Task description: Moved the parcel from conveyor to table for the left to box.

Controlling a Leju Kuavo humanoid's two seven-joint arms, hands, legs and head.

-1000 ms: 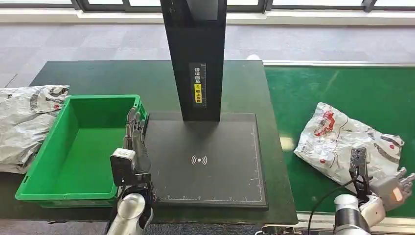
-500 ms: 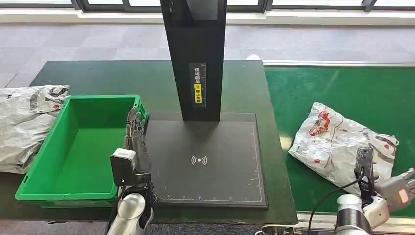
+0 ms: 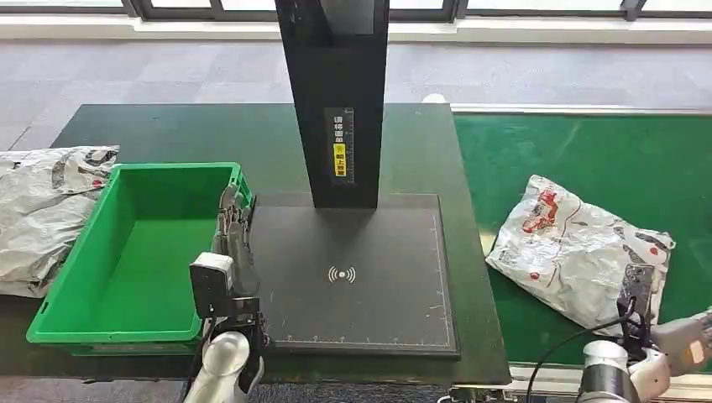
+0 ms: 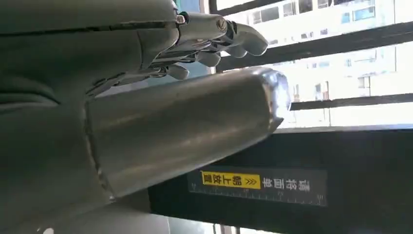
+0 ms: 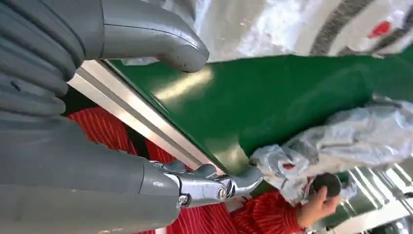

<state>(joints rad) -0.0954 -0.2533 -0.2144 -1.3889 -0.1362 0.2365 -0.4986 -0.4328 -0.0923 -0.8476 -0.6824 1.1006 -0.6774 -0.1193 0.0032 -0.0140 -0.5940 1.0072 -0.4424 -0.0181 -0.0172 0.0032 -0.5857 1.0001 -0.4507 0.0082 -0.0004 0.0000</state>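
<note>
Parcel (image 3: 575, 256) sliding left on belt (image 3: 579, 151) over last second, now near tabletop (image 3: 168, 126) edge. Right hand (image 3: 672, 340) dropping back toward near right corner, fingers apart, empty. Left hand (image 3: 235, 227) parked by bin (image 3: 84, 243), empty. Grab not started.

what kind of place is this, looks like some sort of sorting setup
Likely a parcel-sorting or logistics station: a green conveyor belt carrying a plastic mailer parcel, a black scanning pad under a tall post, and a green bin for boxed parcels.
</note>
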